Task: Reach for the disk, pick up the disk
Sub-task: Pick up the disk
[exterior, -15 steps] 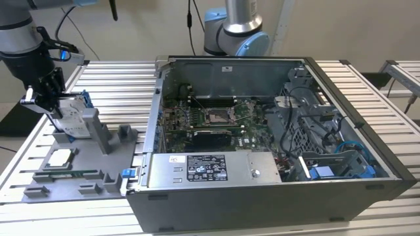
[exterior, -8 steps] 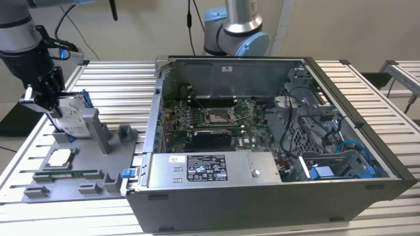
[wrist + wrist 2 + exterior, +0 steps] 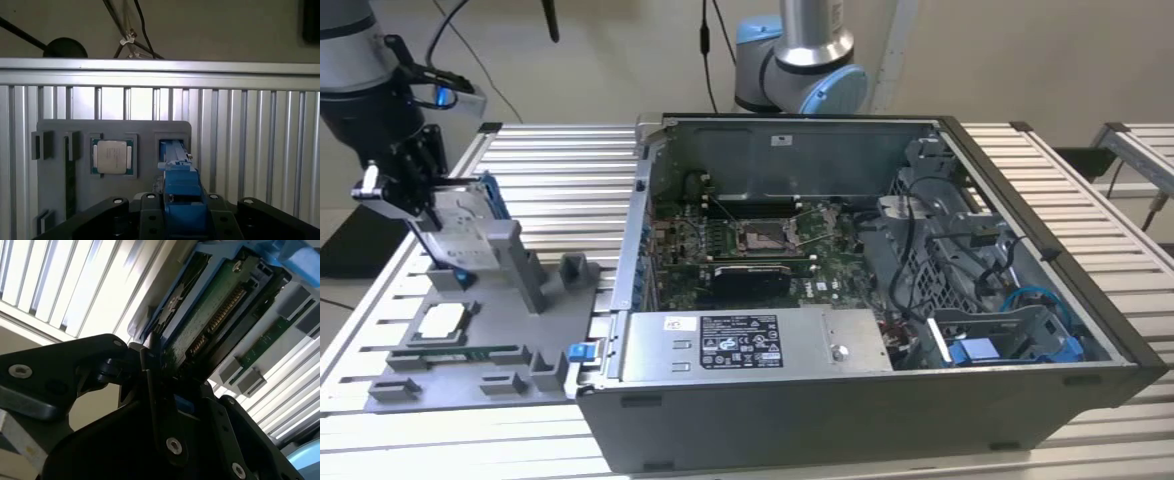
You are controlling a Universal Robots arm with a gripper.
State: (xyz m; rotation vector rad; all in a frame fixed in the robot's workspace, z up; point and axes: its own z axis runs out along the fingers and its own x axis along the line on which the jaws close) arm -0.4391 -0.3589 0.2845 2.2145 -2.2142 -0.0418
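The pincer (image 3: 416, 205) pinches the disk (image 3: 464, 222), which stands upright at the grey holder tray (image 3: 494, 350) near the slatted counter's (image 3: 547, 160) edge, beside the open computer case (image 3: 854, 425).

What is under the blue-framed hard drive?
Under the silver-grey hard drive in its blue caddy is a slot of the flat grey plastic fixture. The drive's lower edge is hidden inside it.

Arm (image 3: 358, 90) upright, end effector (image 3: 414, 200) pointing down, clamped tight
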